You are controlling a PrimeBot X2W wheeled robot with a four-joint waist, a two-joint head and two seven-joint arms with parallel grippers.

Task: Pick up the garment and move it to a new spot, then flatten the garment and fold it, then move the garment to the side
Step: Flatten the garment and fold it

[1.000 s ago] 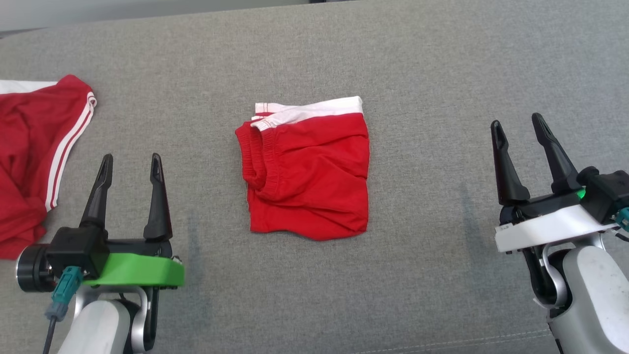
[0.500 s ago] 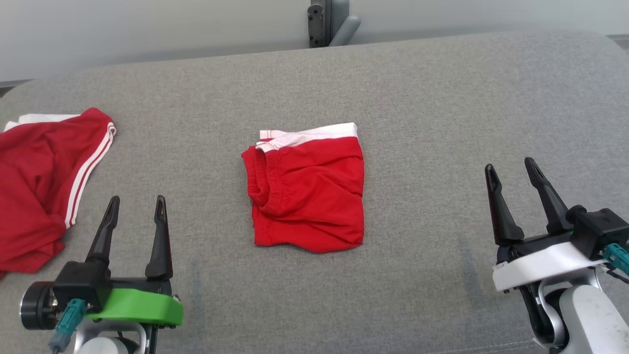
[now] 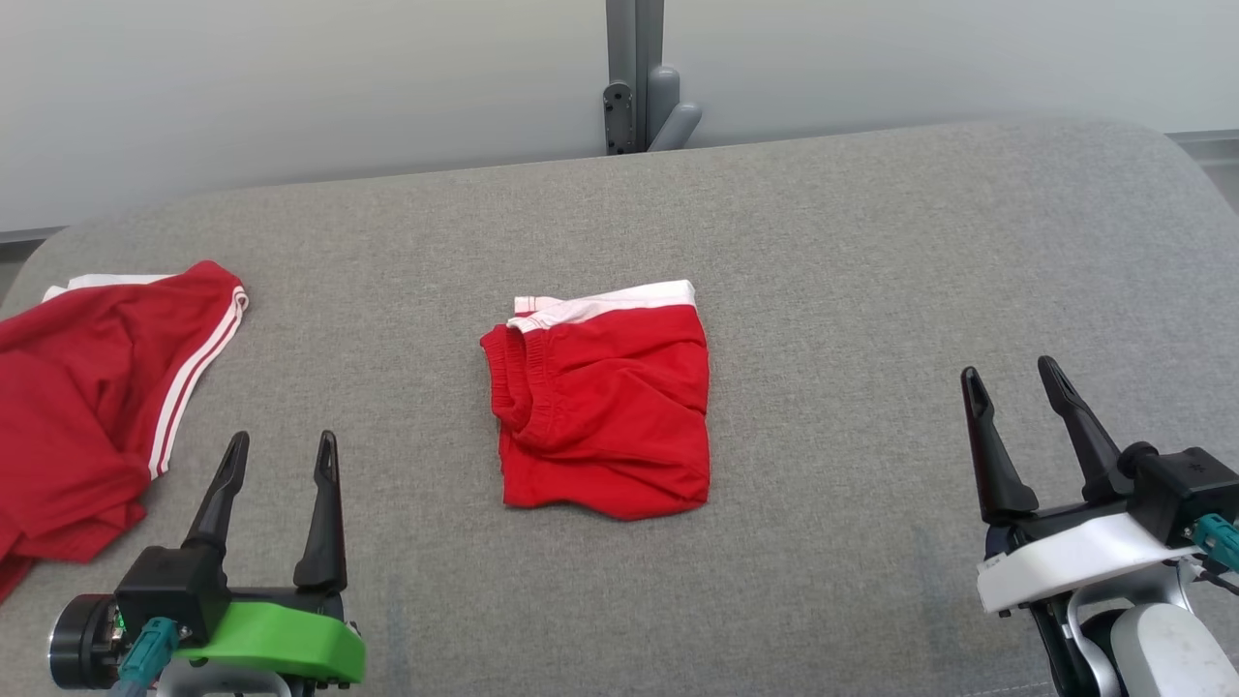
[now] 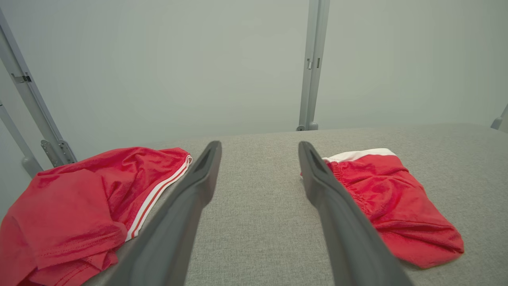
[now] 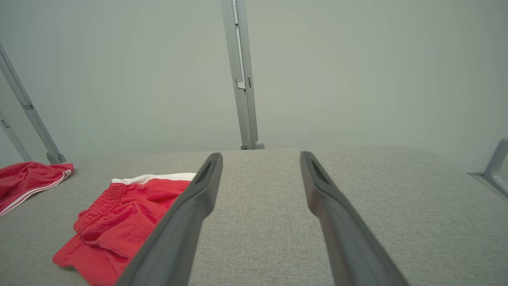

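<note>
A folded red garment (image 3: 605,402) with a white band along its far side lies flat near the middle of the grey fabric-covered counter (image 3: 852,242), well apart from every edge. The left jaws stand open over the counter's near edge toward the left corner, with nothing between them and their tips pointing at the far edge. The right jaws, toward the near right corner, are open too and hold nothing. Both are well clear of the folded garment. A second red garment (image 3: 87,387) with white side stripes lies crumpled at the left edge. A grey post (image 3: 634,73) rises behind the far edge.
</note>
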